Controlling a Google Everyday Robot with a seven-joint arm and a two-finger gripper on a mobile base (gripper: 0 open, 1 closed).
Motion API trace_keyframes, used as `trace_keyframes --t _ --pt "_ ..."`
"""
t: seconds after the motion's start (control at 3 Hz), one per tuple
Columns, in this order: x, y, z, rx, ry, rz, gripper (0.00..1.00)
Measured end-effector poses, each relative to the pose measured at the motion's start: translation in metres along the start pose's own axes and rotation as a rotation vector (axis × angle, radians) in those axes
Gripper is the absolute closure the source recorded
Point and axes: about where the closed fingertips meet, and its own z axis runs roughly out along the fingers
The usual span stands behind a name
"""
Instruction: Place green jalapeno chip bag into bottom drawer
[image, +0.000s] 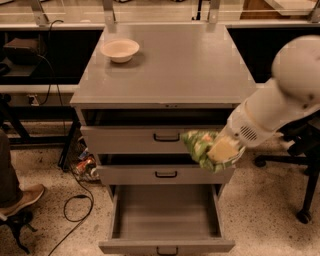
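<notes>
So the gripper (223, 150) is at the right-centre of the frame with the bag (199, 145) clamped in it. The green bag sticks out to the left of the fingers and hangs in the air in front of the cabinet, about level with the gap between the top and middle drawer (166, 174) fronts. What matters here is that the bottom drawer (165, 212) is pulled out and open at the bottom centre, so the target lies below the bag and to its left. The bag sits over the drawer's right edge rather than its middle. Its long axis looks tilted, running from upper left to lower right. My guess is the next move is down and a bit left, so the bag clears the right wall before release. The bowl (120, 49) at upper left is well out of the way.
</notes>
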Motion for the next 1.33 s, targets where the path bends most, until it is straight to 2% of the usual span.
trace_keyframes --t 0.33,0.67,1.0,1.33 --pt "0.034 0.012 0.079 -0.097 0.050 0.051 1.00" --pt "0.072 0.031 0.180 -0.214 0.084 0.117 1.00" --pt "0.072 0.031 0.180 -0.214 0.084 0.117 1.00" --pt "0.079 0.027 0.195 -0.227 0.076 0.136 1.00"
